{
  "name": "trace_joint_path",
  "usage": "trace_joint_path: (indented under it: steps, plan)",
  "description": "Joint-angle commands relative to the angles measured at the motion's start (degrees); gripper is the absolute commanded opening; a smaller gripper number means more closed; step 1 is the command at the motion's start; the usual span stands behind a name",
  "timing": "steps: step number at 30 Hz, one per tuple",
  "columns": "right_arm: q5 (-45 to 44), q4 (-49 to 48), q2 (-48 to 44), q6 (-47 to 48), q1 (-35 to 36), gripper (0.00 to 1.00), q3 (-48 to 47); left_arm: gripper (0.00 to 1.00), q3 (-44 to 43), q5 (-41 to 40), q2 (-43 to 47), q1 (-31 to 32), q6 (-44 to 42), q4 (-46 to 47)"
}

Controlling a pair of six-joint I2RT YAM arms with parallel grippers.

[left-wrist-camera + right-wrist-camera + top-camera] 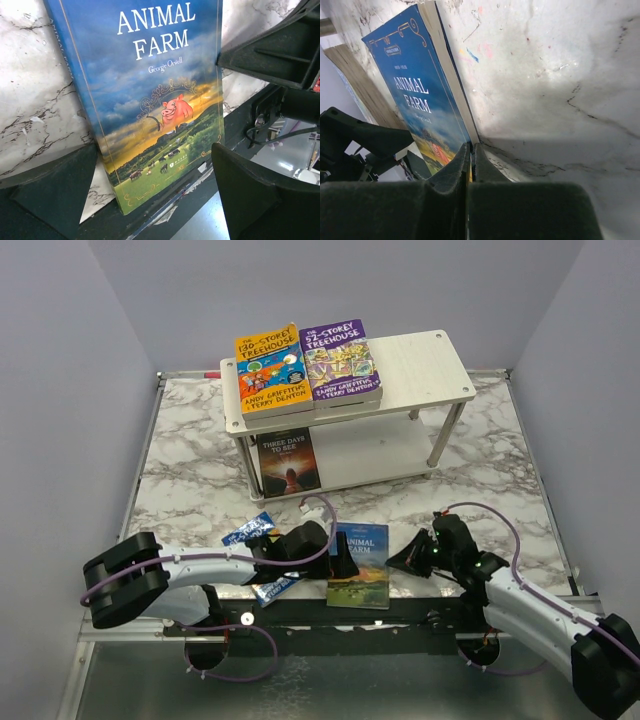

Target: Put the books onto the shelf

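The Animal Farm book (359, 566) lies flat at the table's near edge, between my two grippers. My left gripper (343, 562) is open at its left side, and in the left wrist view the book's (150, 100) near corner sits between the wide fingers (50, 192). My right gripper (402, 560) is shut, its tips (471, 148) pressed against the book's (422, 100) page edge. The shelf (430, 355) holds an orange book (270, 370) and a purple book (339, 360) on top, and a dark book (288, 461) on the lower board. A blue book (248, 531) lies partly under my left arm.
Grey walls close in the marble table (480, 490) at the left, back and right. A black strip (300, 612) runs along the near edge, and the book's near end rests on it. My right gripper's body (280, 55) shows at the left wrist view's upper right.
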State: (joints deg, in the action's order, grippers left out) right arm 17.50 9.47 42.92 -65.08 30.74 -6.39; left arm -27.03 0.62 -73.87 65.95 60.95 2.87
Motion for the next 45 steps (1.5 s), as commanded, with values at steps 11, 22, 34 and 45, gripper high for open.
trace_joint_path:
  steps: [11,22,34,45]
  plan:
    - [4.8,-7.5,1.9,-1.2,0.4,0.01,5.5,0.99,10.6,4.1,-2.4,-0.6,4.9,17.3]
    - [5.4,-7.9,1.1,-1.4,0.4,0.01,9.0,0.94,19.2,-0.2,3.5,-1.7,11.2,31.7]
    - [6.4,-7.8,-0.6,-1.8,0.4,0.01,10.9,0.72,20.7,-0.2,6.0,-1.8,12.6,39.4]
    - [6.8,-8.9,-1.1,-2.1,0.3,0.01,12.1,0.54,23.8,-5.2,15.9,-2.1,13.1,41.3]
